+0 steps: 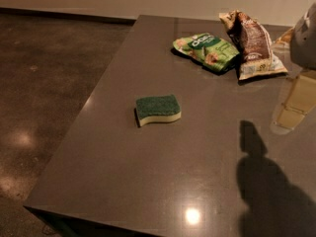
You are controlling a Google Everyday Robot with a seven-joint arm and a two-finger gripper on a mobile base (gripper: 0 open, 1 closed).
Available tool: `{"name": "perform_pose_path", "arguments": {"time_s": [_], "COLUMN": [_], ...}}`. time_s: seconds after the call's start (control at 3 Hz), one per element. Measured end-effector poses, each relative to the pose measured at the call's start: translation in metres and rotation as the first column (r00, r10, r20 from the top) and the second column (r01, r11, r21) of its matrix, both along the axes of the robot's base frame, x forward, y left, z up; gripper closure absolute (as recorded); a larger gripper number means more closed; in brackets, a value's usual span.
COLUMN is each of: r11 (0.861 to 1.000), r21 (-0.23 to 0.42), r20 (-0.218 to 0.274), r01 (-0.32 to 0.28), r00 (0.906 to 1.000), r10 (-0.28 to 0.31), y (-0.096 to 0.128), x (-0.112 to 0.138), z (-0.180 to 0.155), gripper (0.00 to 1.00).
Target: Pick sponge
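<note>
The sponge (157, 109) lies flat on the dark grey table (113, 181), a little left of the middle. It has a dark green scouring top over a pale yellow foam layer and wavy edges. My gripper (293, 107) hangs at the right edge of the view, pale and blurred, above the table and well to the right of the sponge. It is not touching the sponge. Nothing shows in it.
A green snack bag (207, 51) and a brown snack bag (253, 44) lie at the back right of the table. The arm's shadow (266, 181) falls on the front right. The table's left edge drops to a dark floor (44, 83).
</note>
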State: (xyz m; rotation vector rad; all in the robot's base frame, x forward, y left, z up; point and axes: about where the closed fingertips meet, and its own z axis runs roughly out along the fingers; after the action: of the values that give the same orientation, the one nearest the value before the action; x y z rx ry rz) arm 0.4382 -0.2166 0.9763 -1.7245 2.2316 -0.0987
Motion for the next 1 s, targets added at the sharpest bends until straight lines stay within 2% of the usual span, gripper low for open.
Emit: {"name": "perform_pose_path", "arguments": {"time_s": [0.33, 0.67, 1.0], "r11": [1.000, 0.999, 0.996], "r21": [0.002, 0.041, 0.081], "r20": [0.003, 0.001, -0.002], "r01": [0.000, -0.023, -0.048], "r00": [1.0000, 0.9997, 0.9988], "r10": [0.000, 0.023, 0.049], "y": [0.001, 0.021, 0.052], "x": [0.001, 0.011, 0.029], "z": [0.001, -0.001, -0.010], "gripper": [0.00, 0.00, 0.00]}}
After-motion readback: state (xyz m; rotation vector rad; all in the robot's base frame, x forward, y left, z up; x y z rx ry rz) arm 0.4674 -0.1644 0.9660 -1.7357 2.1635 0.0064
